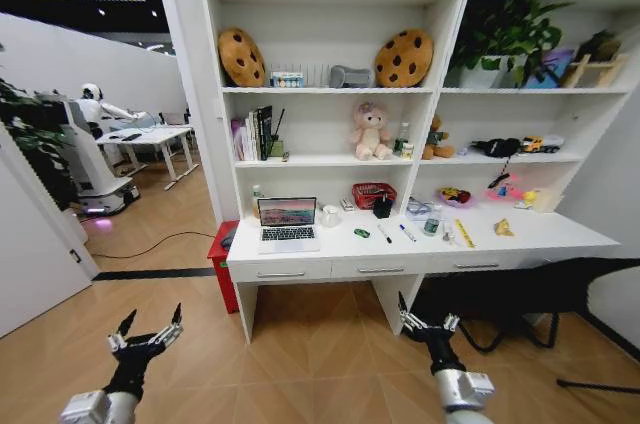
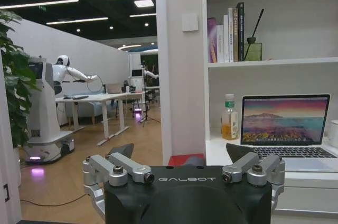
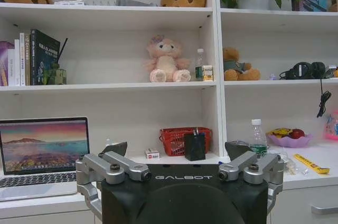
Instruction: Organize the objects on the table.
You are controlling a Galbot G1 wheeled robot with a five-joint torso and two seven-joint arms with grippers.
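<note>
Head view has my left end effector [image 1: 148, 332] low over the wooden floor [image 1: 300, 364], fingers spread apart and empty; my right end effector [image 1: 428, 321] hangs likewise, fingers apart, holding nothing. Both are well short of the desk [image 1: 330, 244].

Ahead stands that long white desk with three shallow drawers, joined to white shelving [image 1: 330, 94]. On its top I count one open laptop [image 1: 287, 221] at the left end, one small green toy car [image 1: 361, 233] just to its right, and two pens [image 1: 395, 233] beside the car. Behind them sit one red basket [image 1: 373, 194] and one black pen holder [image 1: 383, 206]; a yellow ruler-like strip [image 1: 465, 233] lies further right.

The shelves carry two cookie-shaped cushions [image 1: 241, 56], one pink plush toy [image 1: 371, 131], one brown plush toy [image 1: 436, 138] and a potted plant [image 1: 500, 39]. Off to my left the room opens out, with another white robot [image 1: 90, 144] beside a small desk.
</note>
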